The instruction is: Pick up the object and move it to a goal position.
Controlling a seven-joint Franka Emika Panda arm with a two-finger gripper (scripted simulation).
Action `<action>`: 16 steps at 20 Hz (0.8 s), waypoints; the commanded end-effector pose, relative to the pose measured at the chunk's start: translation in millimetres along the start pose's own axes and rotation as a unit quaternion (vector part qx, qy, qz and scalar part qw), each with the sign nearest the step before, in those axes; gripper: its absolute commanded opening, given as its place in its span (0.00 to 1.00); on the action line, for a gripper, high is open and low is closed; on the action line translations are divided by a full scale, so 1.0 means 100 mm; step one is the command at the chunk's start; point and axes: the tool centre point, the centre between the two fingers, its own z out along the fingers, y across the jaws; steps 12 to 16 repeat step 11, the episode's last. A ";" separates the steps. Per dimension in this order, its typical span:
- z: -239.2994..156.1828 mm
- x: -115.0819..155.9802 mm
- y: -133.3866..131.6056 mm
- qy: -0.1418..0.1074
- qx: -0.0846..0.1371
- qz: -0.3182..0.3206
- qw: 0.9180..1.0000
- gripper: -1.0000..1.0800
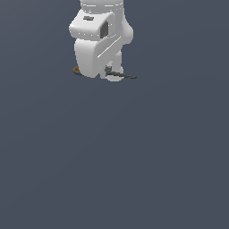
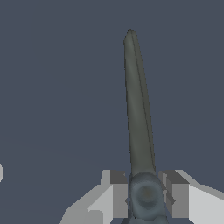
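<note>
My hand (image 2: 146,194) has its two fingers (image 2: 119,194) just beside the thin stick (image 2: 139,113), seemingly gripping near its middle; I judge it could pivot or slip.

The carrying surface is a plain, flat, slate-blue ground (image 1: 134,156) that fills the whole exterior view, unmarked and without any visible edge. In the upper part of that frame, left of centre, the thin dark stick (image 1: 125,75) lies low against it, running roughly level, its orange-brown tip (image 1: 76,69) poking out at the exterior view's left; whether it touches the ground cannot be told.
</note>
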 end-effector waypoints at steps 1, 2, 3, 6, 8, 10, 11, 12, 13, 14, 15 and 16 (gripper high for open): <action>-0.12 0.00 0.03 0.000 0.000 0.000 1.000 0.00; -0.16 0.00 0.04 0.000 0.000 0.000 1.000 0.00; -0.19 0.01 0.04 0.000 0.000 0.000 1.000 0.00; -0.26 0.01 0.06 0.000 0.000 0.001 1.000 0.00; -0.28 0.01 0.07 0.000 0.000 0.001 1.000 0.00; -0.29 0.01 0.08 0.000 0.000 0.001 1.000 0.00; -0.29 0.01 0.08 0.000 0.000 0.001 1.000 0.00; -0.29 0.01 0.08 0.000 0.000 0.001 1.000 0.00; -0.29 0.01 0.08 0.000 0.000 0.001 1.000 0.00; -0.29 0.01 0.08 0.000 0.000 0.001 1.000 0.00; -0.29 0.01 0.08 0.000 0.000 0.001 1.000 0.00; -0.29 0.01 0.08 0.000 0.000 0.001 1.000 0.00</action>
